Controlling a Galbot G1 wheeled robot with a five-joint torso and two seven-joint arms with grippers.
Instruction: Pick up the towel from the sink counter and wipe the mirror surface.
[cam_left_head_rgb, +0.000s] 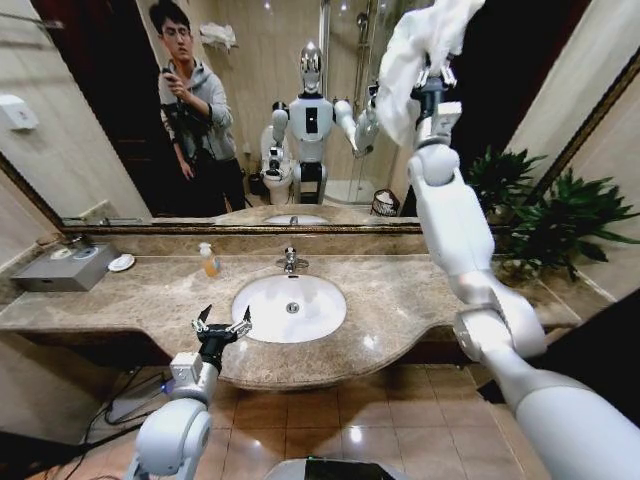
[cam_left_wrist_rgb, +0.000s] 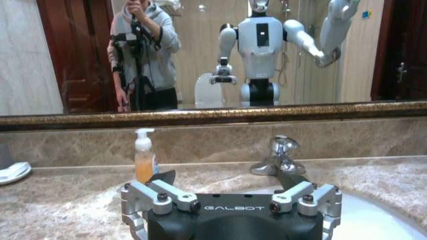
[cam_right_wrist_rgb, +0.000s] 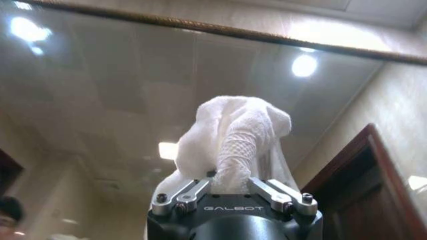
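Right hand (cam_left_head_rgb: 432, 78) is raised high on an extended arm, closed on the white towel (cam_left_head_rgb: 420, 55), which bunches up over the fingers and drapes toward the mirror surface (cam_left_head_rgb: 270, 110). Holding it that high and forward makes sense for wiping: the cloth leads, so fabric and not metal meets the glass. In the right wrist view the towel (cam_right_wrist_rgb: 230, 142) sits clamped between the fingers (cam_right_wrist_rgb: 181, 196) with the mirror surface (cam_right_wrist_rgb: 133, 75) right ahead, reflecting ceiling lights. Whether the cloth actually touches the glass is hard to tell; it looks very near or just in contact. Left hand (cam_left_head_rgb: 221, 327) is parked low over the front edge of the table (cam_left_head_rgb: 130, 300), fingers spread, holding nothing, just beside the white basin (cam_left_head_rgb: 289, 308), out of the working arm's way. Left wrist view shows the same left hand (cam_left_wrist_rgb: 230, 197) facing the faucet (cam_left_wrist_rgb: 280, 157) and a soap bottle (cam_left_wrist_rgb: 144, 157) that stands at the backsplash. Towel hides the right fingertips and part of the mirror behind it. The mirror frame (cam_left_head_rgb: 240, 228) is seen along its lower run, the upper edge shows in the right wrist view. A grey tray (cam_left_head_rgb: 65, 268) sits at the far left of the table, contents too small to name.
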